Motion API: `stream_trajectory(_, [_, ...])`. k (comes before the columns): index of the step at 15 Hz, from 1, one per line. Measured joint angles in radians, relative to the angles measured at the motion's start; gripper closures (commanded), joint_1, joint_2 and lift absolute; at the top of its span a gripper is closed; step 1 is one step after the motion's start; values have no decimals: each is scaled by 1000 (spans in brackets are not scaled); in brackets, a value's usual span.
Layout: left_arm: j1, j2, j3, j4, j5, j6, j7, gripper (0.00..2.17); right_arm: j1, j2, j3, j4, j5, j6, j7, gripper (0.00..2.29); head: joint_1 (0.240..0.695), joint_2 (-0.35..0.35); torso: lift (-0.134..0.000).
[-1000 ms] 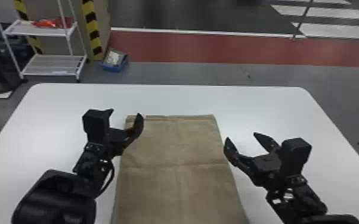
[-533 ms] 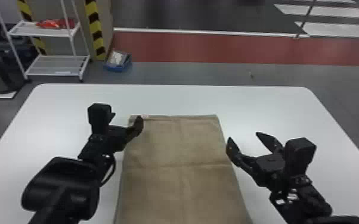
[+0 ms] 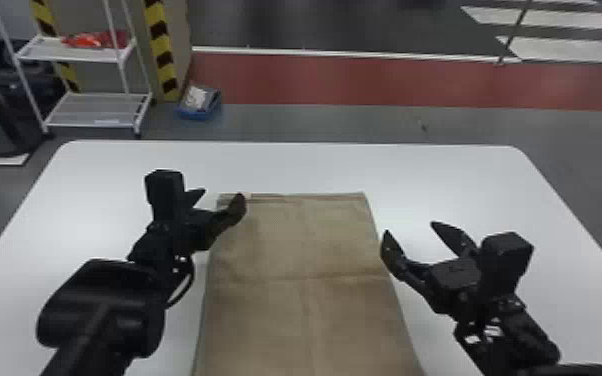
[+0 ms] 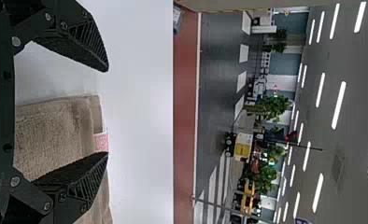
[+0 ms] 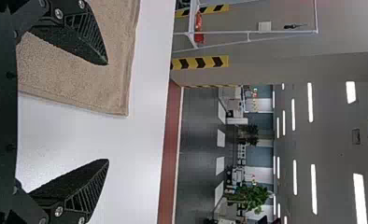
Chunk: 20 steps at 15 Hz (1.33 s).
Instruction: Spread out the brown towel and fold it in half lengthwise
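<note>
As could be judged from the head, found the rectangular brown cloth towel (image 3: 295, 240) flat on the white, round-cornered table (image 3: 60, 210), with its long axis running away from the robot. Had the black two-fingered left gripper (image 4: 107, 112) nearest the far left corner (image 4: 95, 101), by a pink-and-white fabric label (image 4: 101, 141), with fingers spread and one above the cloth. Saw the matching black right gripper (image 3: 410, 229) beside the right edge, also spread, with the far right corner (image 5: 124, 111) ahead and inward. Probably needed to grip the left long edge and carry it rightward.
</note>
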Motion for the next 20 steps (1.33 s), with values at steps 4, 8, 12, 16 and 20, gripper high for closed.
stream_trajectory(4, [-6,0,3,22,-5,14,-19,279,3,0,0,0,0,-13,5,147,695,-80,-123])
stream_trajectory(8, [-12,1,12,36,-11,51,-27,353,7,0,0,0,-1,-27,6,147,695,-75,-123])
stream_trajectory(12, [-12,1,13,44,2,52,-29,353,11,-1,-1,0,-4,-38,7,147,695,-75,-123])
stream_trajectory(16, [-12,1,14,47,9,47,-29,353,14,-4,-5,1,-8,-38,8,147,695,-77,-123])
stream_trajectory(20, [-10,1,17,47,19,33,-29,454,14,-6,-5,2,-9,-38,9,147,695,-77,-123])
